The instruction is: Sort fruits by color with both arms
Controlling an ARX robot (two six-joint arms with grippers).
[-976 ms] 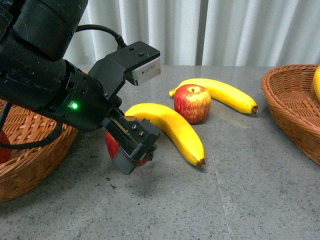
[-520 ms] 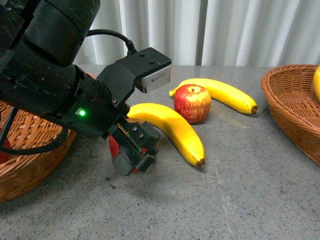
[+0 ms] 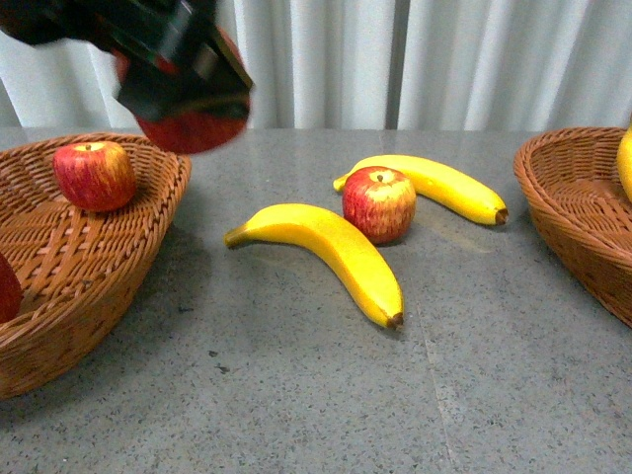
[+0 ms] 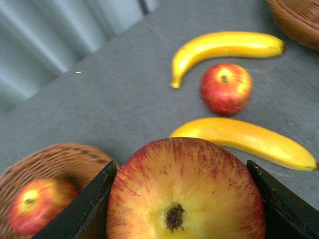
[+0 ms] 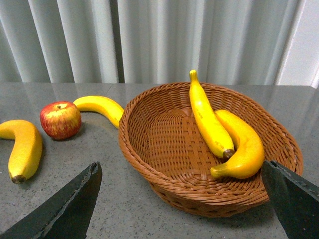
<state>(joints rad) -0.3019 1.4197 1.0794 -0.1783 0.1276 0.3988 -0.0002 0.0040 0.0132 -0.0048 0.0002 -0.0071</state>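
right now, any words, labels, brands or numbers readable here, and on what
No readable text in any view.
The left tool is blurred in the front view; any marking on it cannot be read.
The held apple, near banana and left basket show no sticker or print.

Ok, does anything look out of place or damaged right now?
Nothing stands out. The left brown wicker basket holds only red apples, the right basket only yellow bananas. One loose apple and two bananas lie unsorted on the grey table; the left gripper holds a raised red apple.
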